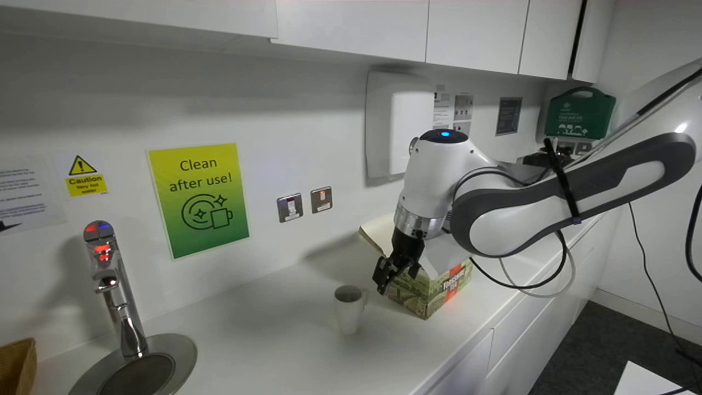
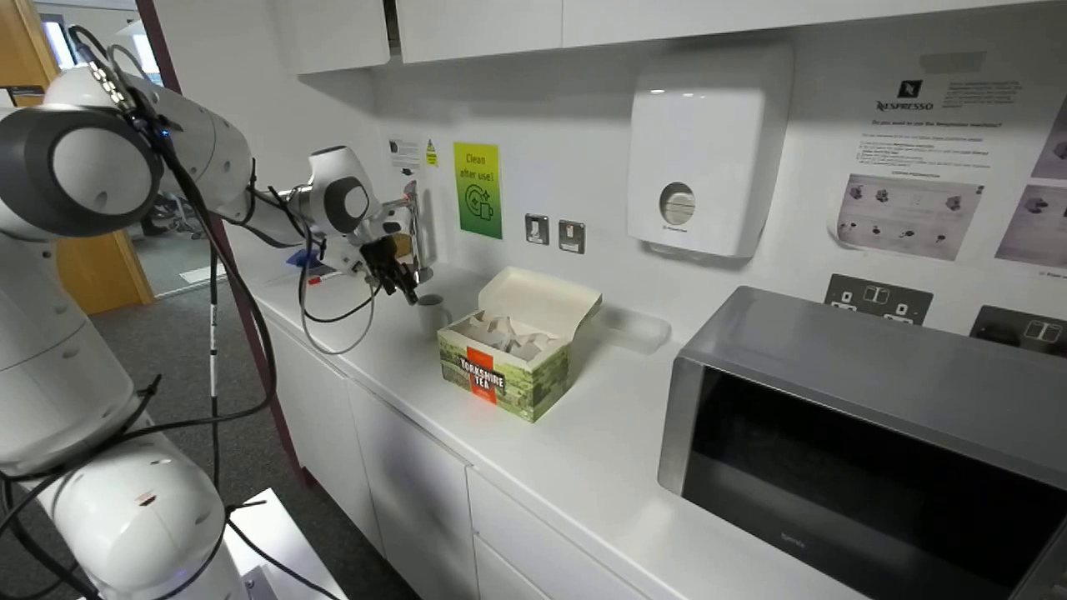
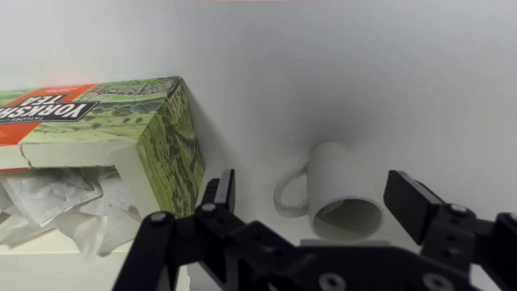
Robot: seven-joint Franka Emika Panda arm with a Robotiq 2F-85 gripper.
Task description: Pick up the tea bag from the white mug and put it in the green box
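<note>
gripper (image 3: pixel 312 182) empty near mug (image 3: pixel 336 176), jaws spread. likely pre-grasp. next: line up, dip in, pinch tea bag (unclear).

Kitchenette, shared by the look of it; office or lab building, I can't tell from my end. I've got white wall cupboards (image 1: pixel 351 24) over a long counter (image 1: pixel 263 340), a tap (image 1: pixel 118 299) with a "Very hot water" caution label (image 1: pixel 86 185) near it, a microwave (image 2: pixel 842 433) and a wall dispenser (image 2: pixel 708 150). Also logging a "Clean after use!" sign (image 1: pixel 199 200), a Nespresso sheet (image 2: pixel 929 146) (small print too fuzzy for me). Green first aid kit (image 1: pixel 579 114) too, near the cupboards.
</note>
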